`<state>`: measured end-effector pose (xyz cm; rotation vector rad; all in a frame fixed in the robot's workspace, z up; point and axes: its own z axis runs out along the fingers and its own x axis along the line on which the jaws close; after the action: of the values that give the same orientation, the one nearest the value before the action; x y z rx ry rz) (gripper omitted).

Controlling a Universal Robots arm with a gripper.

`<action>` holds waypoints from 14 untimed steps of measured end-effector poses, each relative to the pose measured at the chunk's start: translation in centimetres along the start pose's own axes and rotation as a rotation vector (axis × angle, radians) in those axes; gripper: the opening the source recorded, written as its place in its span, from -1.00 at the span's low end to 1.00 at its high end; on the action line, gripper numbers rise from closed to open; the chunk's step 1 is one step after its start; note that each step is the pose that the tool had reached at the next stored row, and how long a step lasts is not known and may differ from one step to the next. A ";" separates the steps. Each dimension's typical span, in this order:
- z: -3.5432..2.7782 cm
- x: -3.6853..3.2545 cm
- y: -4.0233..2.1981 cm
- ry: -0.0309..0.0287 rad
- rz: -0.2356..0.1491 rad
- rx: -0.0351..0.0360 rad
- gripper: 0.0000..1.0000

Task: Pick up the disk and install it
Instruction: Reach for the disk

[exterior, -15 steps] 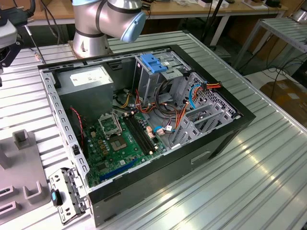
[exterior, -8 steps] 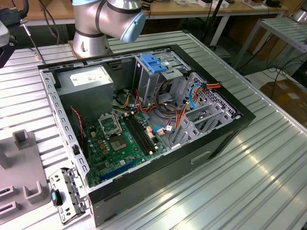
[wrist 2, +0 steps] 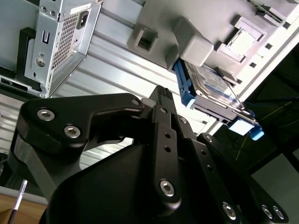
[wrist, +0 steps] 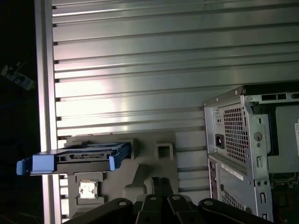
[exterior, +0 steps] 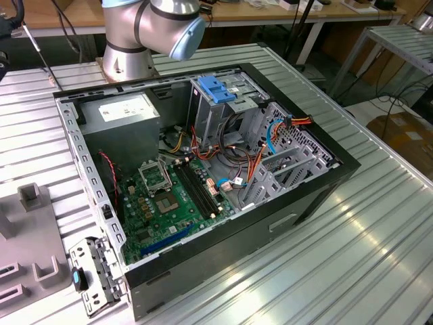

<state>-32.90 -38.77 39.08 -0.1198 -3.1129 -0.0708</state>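
1. The gripper (wrist: 161,181) has its two black fingers together with nothing between them. It hangs above the grey holder (wrist: 149,172) and touches nothing. In the second wrist view the gripper (wrist 2: 161,91) has its tip just short of the disk, with a gap between them.
2. The disk (wrist: 81,157) stands on its edge in a slot of that holder, blue rails along both sides. In the first wrist view it shows as a thin strip. In the second wrist view the disk (wrist 2: 212,84) shows its silver face with the white-and-blue label.
3. The holder sits on the ribbed metal table (wrist: 140,70), at the table's edge. A small square silver chip (wrist: 88,190) lies in a pocket of the holder beside the disk.
4. The computer case (exterior: 223,237) lies on its side with the cover off, near the holder but not touching it. In the exterior view the holder (exterior: 34,233) is to the exterior view's left of the case.
5. Inside the case are the green circuit board (exterior: 159,203), a grey power box (exterior: 125,112) (white sticker on top) and a metal drive cage with a blue latch (exterior: 216,88).
6. The arm's base (exterior: 132,47) stands on the table behind the case.
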 end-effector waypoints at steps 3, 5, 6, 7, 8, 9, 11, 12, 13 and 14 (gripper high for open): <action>0.03 0.63 -0.05 0.0044 0.000 -0.0015 -0.79; 0.05 0.89 -0.07 0.0062 0.000 -0.0020 -0.79; 0.06 1.01 -0.08 0.0069 0.000 -0.0024 -0.79; 0.06 1.18 -0.09 0.0080 0.000 -0.0027 -0.79; 0.07 1.28 -0.10 0.0087 0.000 -0.0030 -0.79; 0.08 1.46 -0.11 0.0102 0.000 -0.0034 -0.79; 0.08 1.71 -0.14 0.0127 0.000 -0.0039 -0.79; 0.09 1.83 -0.14 0.0138 0.000 -0.0042 -0.79; 0.09 1.95 -0.15 0.0148 0.001 -0.0045 -0.79; 0.10 2.09 -0.16 0.0161 0.001 -0.0047 -0.79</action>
<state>-35.00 -38.77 39.03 -0.1196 -3.0969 -0.0787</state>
